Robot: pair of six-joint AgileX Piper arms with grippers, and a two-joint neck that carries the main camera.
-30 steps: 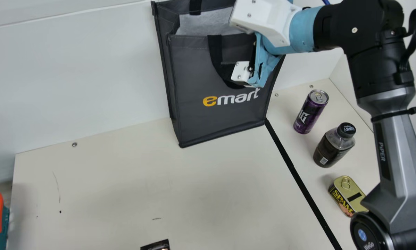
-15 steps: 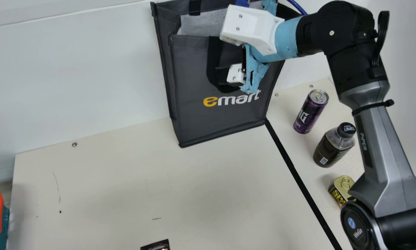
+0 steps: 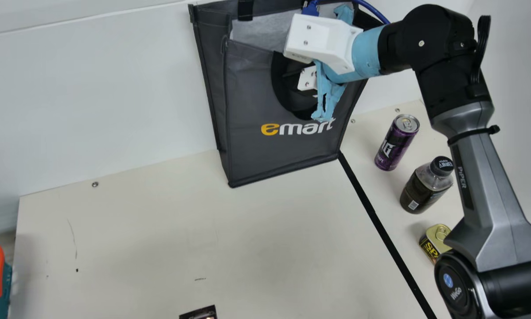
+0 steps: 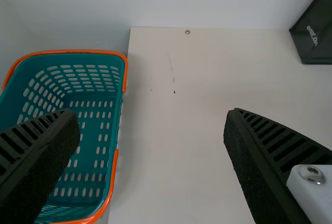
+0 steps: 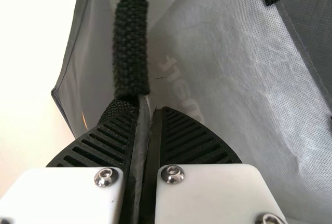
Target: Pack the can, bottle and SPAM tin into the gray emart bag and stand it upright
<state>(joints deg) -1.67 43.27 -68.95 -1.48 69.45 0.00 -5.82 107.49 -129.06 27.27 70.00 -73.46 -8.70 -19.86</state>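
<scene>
At the back of the cream table [image 3: 256,221], the upright dark-gray fabric emart bag [image 3: 252,97] is cut off by the main view's top edge. Its opening is partly covered by the right gripper [image 3: 307,79], by whose closed fingers the bag's rim is pinched in the right wrist view. The hanging loop of its black webbing handle [image 3: 279,95] is half covered too, and the bag's floor is hidden. The lower part of the gold-lidded SPAM tin [image 3: 431,246] is blocked by the silver-and-black right arm [image 3: 491,190]. Beyond the black tape line [image 3: 380,226], the slim purple can [image 3: 392,148] and the dark, black-capped bottle [image 3: 420,190] are seen upright, near each other, outside the bag. At the main view's bottom edge, a small dark object [image 3: 200,314] is cut off and cannot be identified. In the left wrist view, the left gripper [image 4: 152,115] is held wide open, with the teal plastic basket with orange handles [image 4: 98,130] seen below.
</scene>
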